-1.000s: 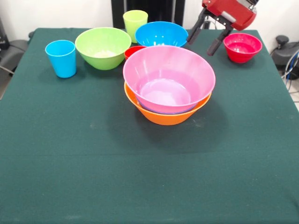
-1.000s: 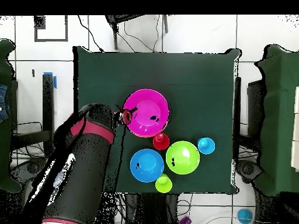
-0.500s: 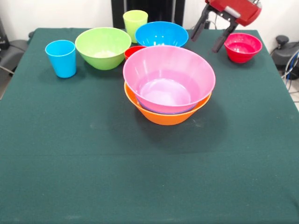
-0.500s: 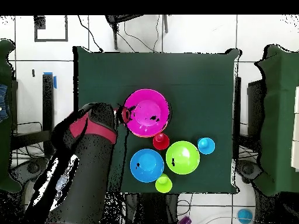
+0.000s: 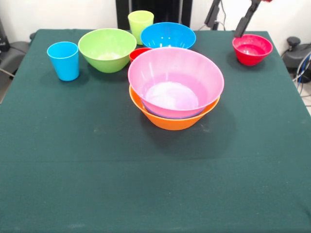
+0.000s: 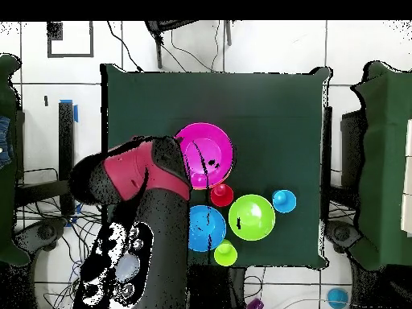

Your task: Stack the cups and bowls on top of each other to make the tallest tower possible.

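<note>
Green desk with bright plastic bowls and cups on top. Near the middle, the tower: big pink bowl sitting inside big orange bowl, with a thin purple edge peeking out between the two. Behind the tower, a blue bowl, and left of that, a lime green bowl. Lime green cup standing upright at the far edge, between the green bowl and the blue bowl. Red cup mostly hidden, just a bit of rim showing behind the pink bowl, between the green and blue bowls. Light blue cup upright at the left, just beside the green bowl, not touching. Small red bowl alone at the far right, well apart from the tower. Jaws spread wide and empty, only two dark fingers showing at the top edge, right one just above the far rim of the small red bowl, left one further left over the desk edge. From overhead, red and black arm covering the left side of the desk, lying over the left edge of the pink bowl and part of the blue bowl; small red bowl hidden under the arm. Also from overhead, red cup just below the pink bowl, lime green bowl to the right of the blue one, light blue cup beside the green bowl, lime green cup nearest the bottom edge.
</note>
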Action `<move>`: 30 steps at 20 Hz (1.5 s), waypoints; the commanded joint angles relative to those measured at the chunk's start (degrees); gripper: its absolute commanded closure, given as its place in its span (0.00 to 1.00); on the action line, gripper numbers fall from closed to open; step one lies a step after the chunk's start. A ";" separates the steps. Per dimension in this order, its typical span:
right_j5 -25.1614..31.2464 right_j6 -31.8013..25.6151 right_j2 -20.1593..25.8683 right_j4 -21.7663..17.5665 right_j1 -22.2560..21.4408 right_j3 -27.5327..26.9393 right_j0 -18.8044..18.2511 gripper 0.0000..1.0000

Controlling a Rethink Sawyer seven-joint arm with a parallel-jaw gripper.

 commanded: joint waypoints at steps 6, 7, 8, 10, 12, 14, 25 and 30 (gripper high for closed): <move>-5.08 -6.88 16.78 2.07 -3.82 9.87 -6.92 0.00; -5.77 -5.49 18.28 3.97 -4.23 11.98 -8.67 0.00; -5.59 -5.69 18.86 4.08 -4.48 12.72 -9.32 0.00; -5.78 -8.06 21.31 4.05 -5.08 15.11 -11.86 0.00; -6.25 -9.03 22.93 3.77 -5.62 17.40 -13.98 0.00; -4.90 -10.69 24.89 3.70 -5.75 19.50 -16.23 0.00; -11.15 -8.15 31.26 -2.04 -5.08 28.14 -23.10 0.00; -11.99 -6.34 30.32 -3.76 -4.05 28.54 -22.70 0.00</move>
